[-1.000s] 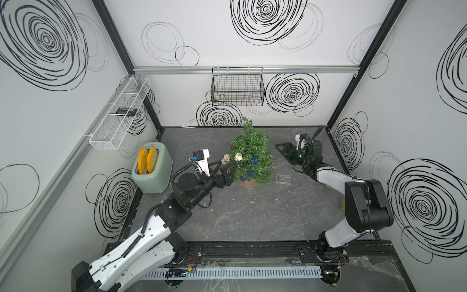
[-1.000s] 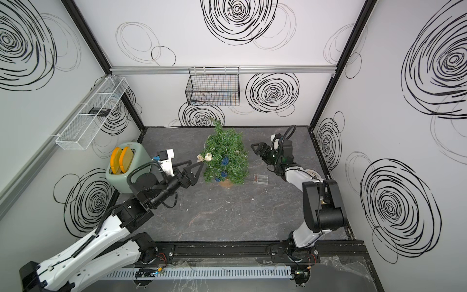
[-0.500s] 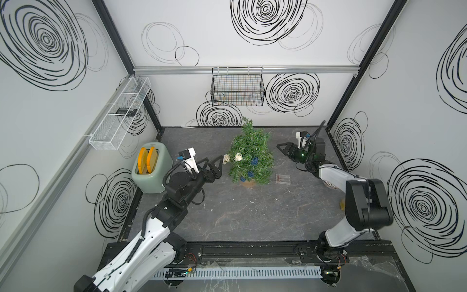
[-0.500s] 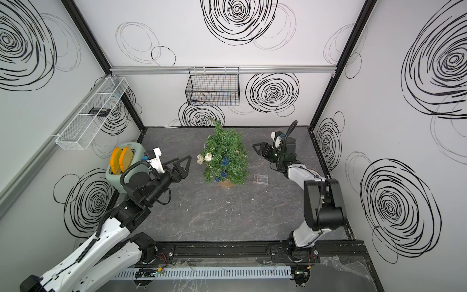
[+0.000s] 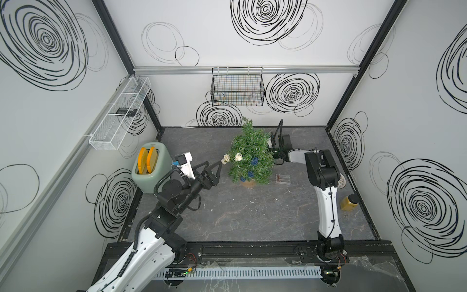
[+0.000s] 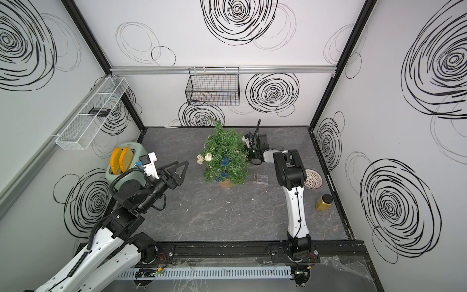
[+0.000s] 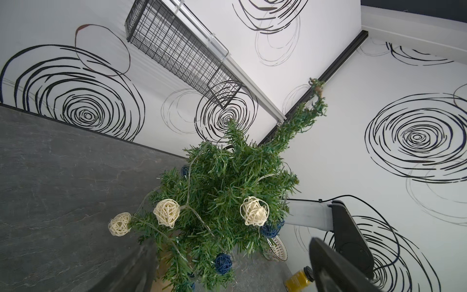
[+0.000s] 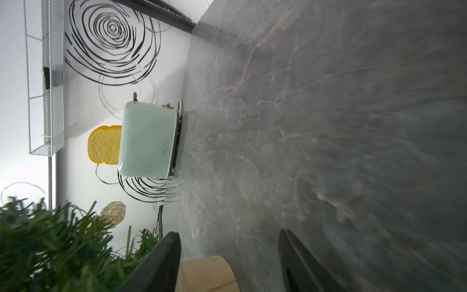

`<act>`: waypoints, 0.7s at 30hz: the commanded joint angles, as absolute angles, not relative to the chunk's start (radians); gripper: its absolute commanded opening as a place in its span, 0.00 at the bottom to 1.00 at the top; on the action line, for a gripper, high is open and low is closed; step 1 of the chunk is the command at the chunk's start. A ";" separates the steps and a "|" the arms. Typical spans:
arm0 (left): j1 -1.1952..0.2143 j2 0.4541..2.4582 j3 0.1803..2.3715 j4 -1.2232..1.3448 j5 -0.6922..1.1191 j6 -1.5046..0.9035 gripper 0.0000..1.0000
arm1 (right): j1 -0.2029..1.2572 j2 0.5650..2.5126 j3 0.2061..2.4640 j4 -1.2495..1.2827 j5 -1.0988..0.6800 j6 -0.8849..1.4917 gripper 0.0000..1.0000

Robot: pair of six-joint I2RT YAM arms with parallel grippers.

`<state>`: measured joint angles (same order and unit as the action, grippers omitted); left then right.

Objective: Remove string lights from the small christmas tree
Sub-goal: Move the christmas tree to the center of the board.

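Note:
The small christmas tree [image 5: 252,151] [image 6: 225,154] stands upright on its tan base [image 5: 249,183] near the table's back middle. The string lights wind round it: cream balls [image 5: 238,157] [image 7: 166,212] on its left side, blue balls [image 5: 254,160] [image 7: 223,263] lower down, joined by a thin pale wire. My left gripper [image 5: 214,163] [image 6: 180,163] [image 7: 231,241] is open, just left of the outermost cream ball [image 5: 226,158], holding nothing. My right gripper [image 8: 228,232] is open at the tree's right rear, its tips hidden by branches in both top views. The tan base [image 8: 207,274] shows between its fingers.
A green toaster [image 5: 149,169] with yellow toast stands at the left wall. Right of the tree lie a small clear box [image 5: 282,179], a white perforated bowl [image 6: 313,179] and a mustard jar [image 5: 349,202]. A black wire basket [image 5: 237,88] and a white wire shelf [image 5: 118,111] hang on the walls.
My left gripper has drawn back leftward from the tree, still open. The right gripper has moved left into the tree's branches and its jaws have narrowed.

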<state>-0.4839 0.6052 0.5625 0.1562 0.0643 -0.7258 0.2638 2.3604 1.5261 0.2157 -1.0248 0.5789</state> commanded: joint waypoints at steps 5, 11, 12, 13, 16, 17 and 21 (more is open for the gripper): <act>-0.478 0.592 0.554 0.148 0.069 -0.727 0.96 | 0.319 2.404 1.545 0.119 -1.163 0.470 0.63; -0.470 0.578 0.533 0.140 0.064 -0.738 0.96 | 0.360 2.368 1.468 0.073 -1.191 0.376 0.60; -0.468 0.574 0.531 0.137 0.064 -0.739 0.96 | 0.366 2.360 1.451 0.069 -1.191 0.361 0.59; -0.467 0.571 0.531 0.132 0.063 -0.739 0.96 | 0.371 2.351 1.434 0.071 -1.194 0.352 0.58; -0.460 0.562 0.530 0.119 0.066 -0.736 0.96 | 0.395 2.311 1.377 0.087 -1.199 0.328 0.58; -0.458 0.559 0.529 0.116 0.069 -0.735 0.96 | 0.404 2.297 1.363 0.085 -1.199 0.315 0.58; -0.454 0.545 0.525 0.110 0.074 -0.736 0.96 | 0.427 2.243 1.295 0.103 -1.182 0.310 0.57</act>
<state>-0.4625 0.5602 0.5339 0.0975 0.0654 -0.7261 0.3985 2.2848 1.3502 0.1444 -1.1744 0.3481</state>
